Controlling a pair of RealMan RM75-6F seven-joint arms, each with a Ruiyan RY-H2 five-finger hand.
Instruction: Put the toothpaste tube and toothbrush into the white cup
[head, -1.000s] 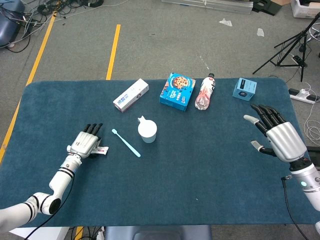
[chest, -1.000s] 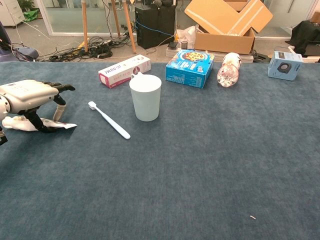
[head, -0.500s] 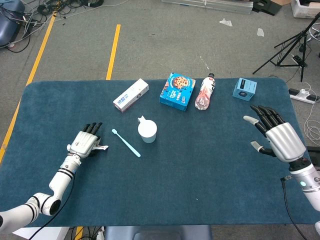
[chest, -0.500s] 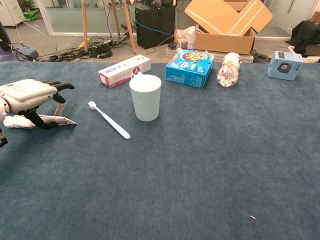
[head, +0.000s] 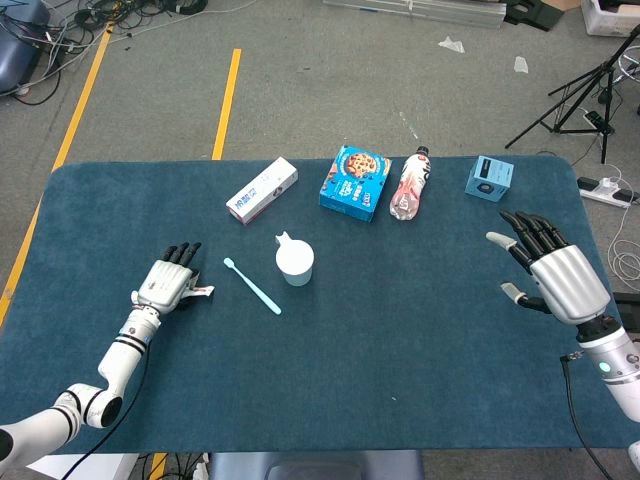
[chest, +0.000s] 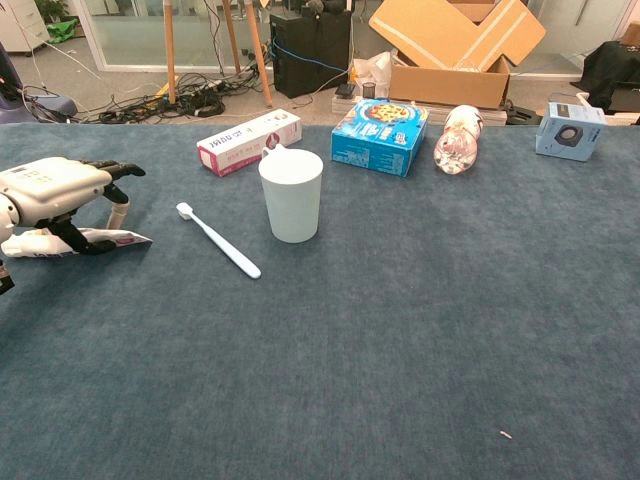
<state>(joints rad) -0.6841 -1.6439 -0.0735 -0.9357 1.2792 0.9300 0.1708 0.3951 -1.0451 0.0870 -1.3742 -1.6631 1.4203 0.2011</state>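
My left hand (head: 167, 283) (chest: 55, 190) arches over the white toothpaste tube (chest: 110, 240) (head: 203, 292) at the table's left and pinches it between thumb and fingers; the tube's flat end sticks out to the right. A light blue toothbrush (head: 252, 286) (chest: 217, 240) lies flat on the blue cloth between the hand and the white cup (head: 295, 262) (chest: 291, 195), which stands upright. My right hand (head: 555, 272) hovers far right with fingers spread and nothing in it, visible only in the head view.
Along the back stand a white toothpaste box (head: 262, 190), a blue cookie box (head: 356, 182), a bottle lying on its side (head: 410, 184) and a small blue box (head: 489, 177). The blue table (head: 400, 340) ends just beyond them.
My left hand has drawn the toothpaste tube slightly back and to the left, lifting its end. The right hand, toothbrush and cup have not moved.
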